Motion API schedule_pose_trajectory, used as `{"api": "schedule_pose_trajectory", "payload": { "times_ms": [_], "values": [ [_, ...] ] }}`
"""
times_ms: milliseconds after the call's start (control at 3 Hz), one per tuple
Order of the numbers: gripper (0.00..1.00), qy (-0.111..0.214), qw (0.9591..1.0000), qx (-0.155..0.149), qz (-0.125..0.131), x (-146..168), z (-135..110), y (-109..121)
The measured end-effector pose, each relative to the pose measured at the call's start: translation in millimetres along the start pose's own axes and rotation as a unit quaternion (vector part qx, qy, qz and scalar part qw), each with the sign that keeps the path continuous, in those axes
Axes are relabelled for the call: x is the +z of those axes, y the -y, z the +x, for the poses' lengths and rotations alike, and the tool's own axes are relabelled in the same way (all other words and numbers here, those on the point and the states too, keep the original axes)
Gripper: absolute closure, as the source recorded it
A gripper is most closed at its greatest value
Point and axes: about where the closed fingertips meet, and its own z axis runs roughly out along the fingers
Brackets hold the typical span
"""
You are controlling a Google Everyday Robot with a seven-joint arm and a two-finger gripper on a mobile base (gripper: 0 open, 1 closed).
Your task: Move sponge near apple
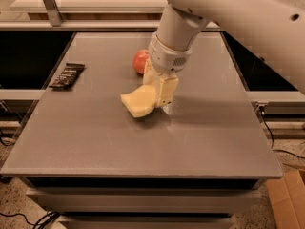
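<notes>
The pale yellow sponge hangs tilted from my gripper, just over the grey table near its middle. The gripper's cream fingers are shut on the sponge's right end. The red-orange apple sits on the table just behind and left of the gripper, partly hidden by the wrist. The sponge is about one apple-width in front of the apple.
A black ridged packet lies at the table's left edge. The grey table has open surface in front and to the right. A cardboard box stands on the floor at the lower right. A shelf runs behind the table.
</notes>
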Motion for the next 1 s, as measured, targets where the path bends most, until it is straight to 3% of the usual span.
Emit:
{"api": "schedule_pose_trajectory", "payload": {
  "times_ms": [1000],
  "values": [
    [1.00, -0.076, 0.9958, 0.051, -0.004, 3, 63, 22]
  ]
}}
